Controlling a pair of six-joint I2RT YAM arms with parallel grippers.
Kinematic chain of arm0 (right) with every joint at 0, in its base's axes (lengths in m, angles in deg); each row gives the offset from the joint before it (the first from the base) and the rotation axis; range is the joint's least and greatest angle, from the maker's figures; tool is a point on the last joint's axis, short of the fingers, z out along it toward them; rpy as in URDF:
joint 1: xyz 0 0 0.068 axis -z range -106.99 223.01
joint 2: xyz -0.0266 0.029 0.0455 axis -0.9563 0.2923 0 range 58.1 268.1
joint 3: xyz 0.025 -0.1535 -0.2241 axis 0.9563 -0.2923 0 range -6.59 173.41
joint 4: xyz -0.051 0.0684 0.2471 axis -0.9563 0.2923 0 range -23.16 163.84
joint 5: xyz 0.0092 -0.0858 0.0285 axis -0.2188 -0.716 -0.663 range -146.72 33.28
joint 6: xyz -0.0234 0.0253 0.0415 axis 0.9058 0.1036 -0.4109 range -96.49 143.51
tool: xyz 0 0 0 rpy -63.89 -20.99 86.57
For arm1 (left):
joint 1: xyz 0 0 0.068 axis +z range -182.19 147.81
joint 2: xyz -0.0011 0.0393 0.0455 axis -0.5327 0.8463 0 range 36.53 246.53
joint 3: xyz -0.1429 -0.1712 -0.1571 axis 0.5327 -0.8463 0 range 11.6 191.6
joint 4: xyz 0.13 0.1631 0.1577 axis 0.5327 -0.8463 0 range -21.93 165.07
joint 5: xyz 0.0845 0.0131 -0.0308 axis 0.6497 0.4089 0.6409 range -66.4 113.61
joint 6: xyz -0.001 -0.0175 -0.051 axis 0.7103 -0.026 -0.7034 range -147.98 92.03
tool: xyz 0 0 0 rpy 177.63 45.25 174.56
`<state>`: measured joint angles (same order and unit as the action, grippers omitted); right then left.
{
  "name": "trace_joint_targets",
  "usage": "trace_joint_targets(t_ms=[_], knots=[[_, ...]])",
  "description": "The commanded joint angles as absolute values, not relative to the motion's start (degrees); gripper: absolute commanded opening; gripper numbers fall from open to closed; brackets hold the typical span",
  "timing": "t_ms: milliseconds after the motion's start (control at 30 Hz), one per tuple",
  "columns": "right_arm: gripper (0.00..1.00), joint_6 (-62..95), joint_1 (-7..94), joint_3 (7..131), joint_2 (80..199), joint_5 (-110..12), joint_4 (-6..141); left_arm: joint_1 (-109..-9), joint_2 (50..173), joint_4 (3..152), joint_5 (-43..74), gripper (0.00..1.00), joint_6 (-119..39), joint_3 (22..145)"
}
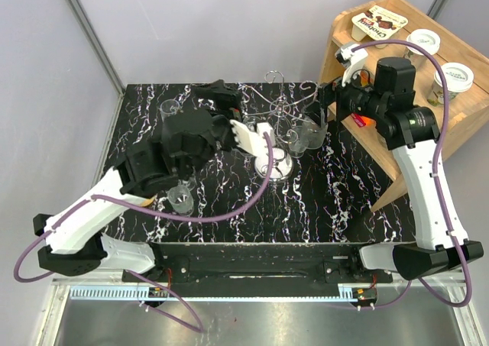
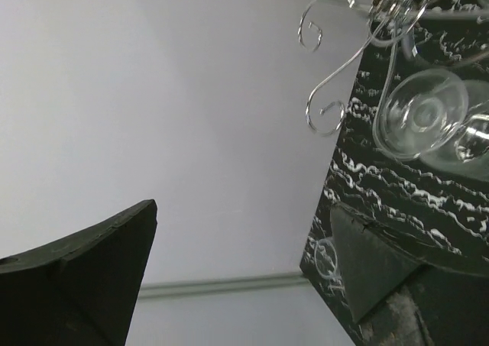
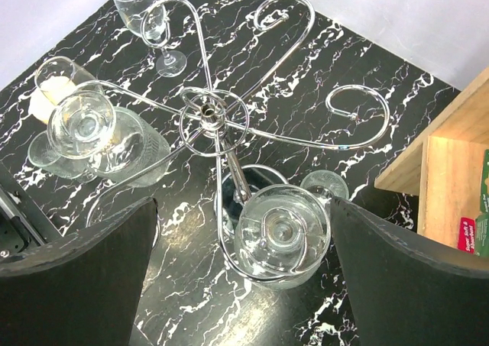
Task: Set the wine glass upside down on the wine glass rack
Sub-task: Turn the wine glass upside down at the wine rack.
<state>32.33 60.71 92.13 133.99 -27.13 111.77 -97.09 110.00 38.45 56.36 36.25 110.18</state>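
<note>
The chrome wine glass rack (image 1: 284,101) (image 3: 210,113) stands mid-table, its curled arms (image 2: 328,71) spread from a central post. One wine glass (image 3: 80,124) (image 2: 420,113) hangs upside down from a left arm of the rack. A second wine glass (image 3: 283,235) (image 1: 300,137) hangs upside down from a near arm. My left gripper (image 1: 233,117) (image 2: 244,254) is just left of the rack, open, with nothing between its fingers. Above the rack on its right side, my right gripper (image 1: 325,108) (image 3: 244,239) is open, its fingers either side of the second glass and apart from it.
An upright glass (image 1: 170,111) (image 3: 145,17) stands at the back left, and another (image 1: 182,198) sits by the left forearm. A small glass (image 3: 325,185) stands beside the rack's disc base. A wooden shelf (image 1: 458,124) with jars is at the right edge.
</note>
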Motion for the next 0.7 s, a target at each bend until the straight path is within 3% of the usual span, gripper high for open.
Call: trace_joint_targets(t_ms=[0,167,333,667], knots=[[1.0,34.5,61.0,93.7,132.4,-24.8,110.9,-90.3,108.6,25.0,49.5,0.99,28.6,116.6],[0.99,34.9,61.0,94.0,132.4,-24.1,111.4,-78.7,109.2,10.7,38.5,0.99,27.7,119.3],[0.99,34.7,61.0,94.5,130.8,-21.4,110.4,-71.0,106.6,6.4,34.1,0.99,29.9,109.4],[0.98,36.3,60.7,99.9,134.4,-14.3,117.9,-66.6,103.4,-3.6,19.6,0.95,30.0,99.9]])
